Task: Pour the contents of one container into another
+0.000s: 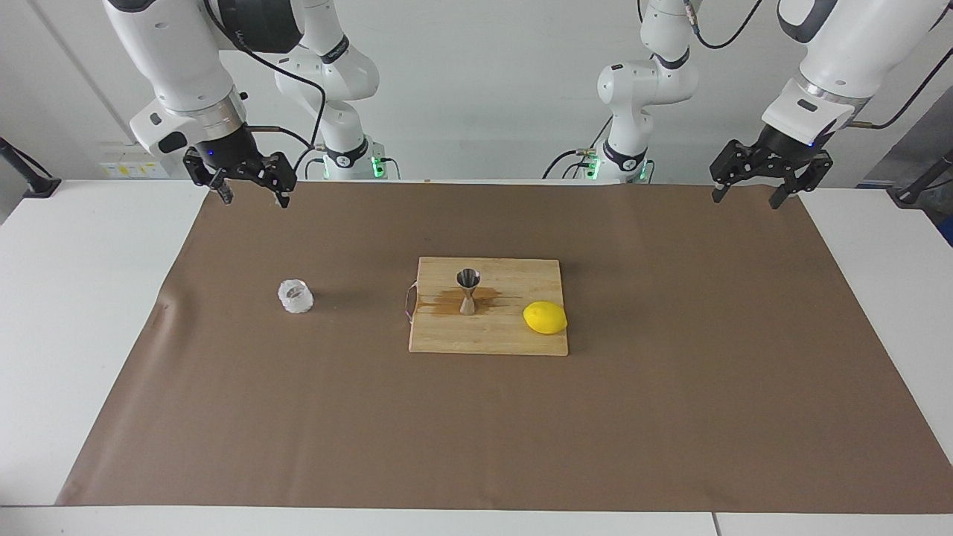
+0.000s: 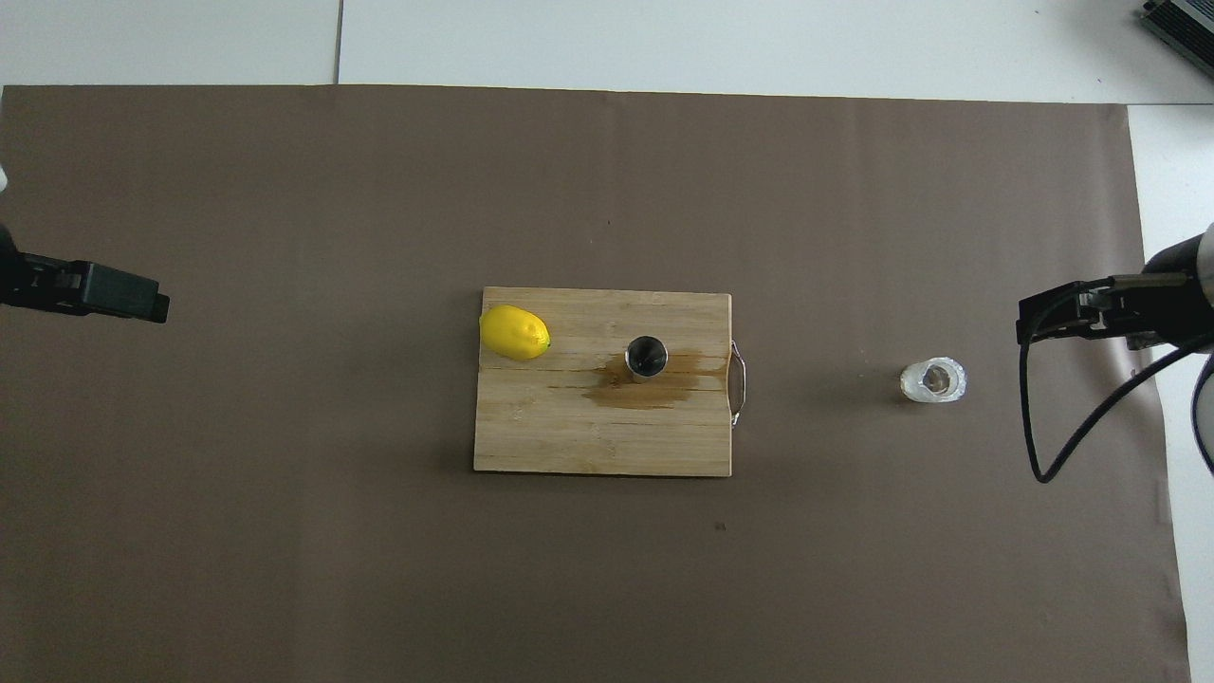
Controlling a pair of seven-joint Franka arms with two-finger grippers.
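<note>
Bring your right gripper (image 1: 250, 192), jaws wide and empty like the waiting left gripper (image 1: 754, 192), down around the small frosty faceted glass tumbler (image 1: 295, 296) standing upright on the desk beside the wooden board carrying the steel hourglass jigger (image 1: 468, 291), gripping squarely.

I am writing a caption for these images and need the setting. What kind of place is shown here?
Most likely a robotics lab set up as a bar or kitchen mock-up: two white robot arms stand at a white table covered with brown paper, on which lie a cutting board with a steel jigger and lemon, and a glass tumbler.
</note>
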